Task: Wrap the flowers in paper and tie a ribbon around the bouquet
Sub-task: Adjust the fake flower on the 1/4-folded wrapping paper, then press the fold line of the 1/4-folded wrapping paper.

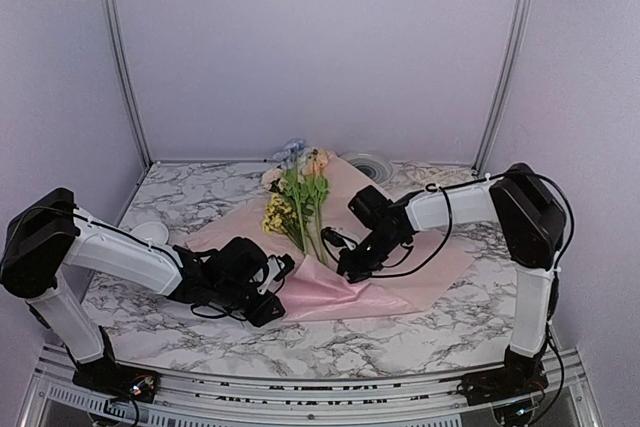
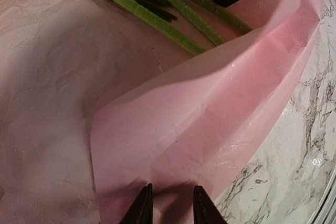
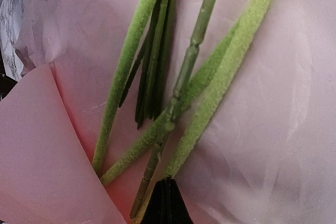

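Left gripper (image 2: 171, 203): mine, narrowly parted, over a raised fold of paper (image 2: 210, 119) at its 7 o'clock edge. Right gripper (image 3: 165, 202): closed tight at the stem ends. Flowers (image 1: 300, 202): mid-sheet, blooms toward 12 o'clock.

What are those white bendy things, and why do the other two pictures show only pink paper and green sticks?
They are two robot arms: the left arm and the right arm. The big picture looks down from above and behind them. Each other picture comes from a small camera on one wrist, so it is very close. On the marble table lies pink paper, with flowers on it. The green sticks are their stems. The left hand is partly open over a raised fold of paper. The right hand is shut beside the stem ends.
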